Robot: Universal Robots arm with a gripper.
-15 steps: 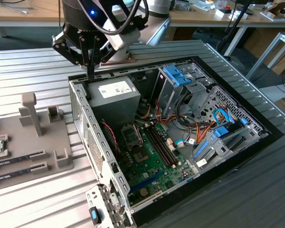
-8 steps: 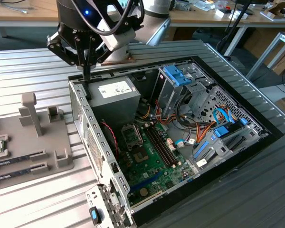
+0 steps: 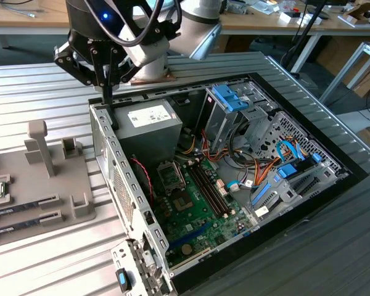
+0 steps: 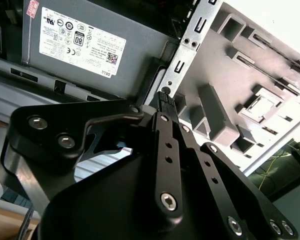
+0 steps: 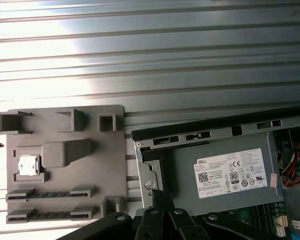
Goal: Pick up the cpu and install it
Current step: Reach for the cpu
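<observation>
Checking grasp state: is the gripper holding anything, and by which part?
Nothing. The gripper is shut and empty near the computer case wall; the cpu lies in the grey tray.

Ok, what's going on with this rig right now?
The arm's gripper is empty, with its fingers closed together. It hangs over the corner of the open computer case, next to the power supply. The cpu lies untouched in its pocket on the grey fixture beside the case. The motherboard socket looks empty, so nothing has been picked up or installed.
</observation>
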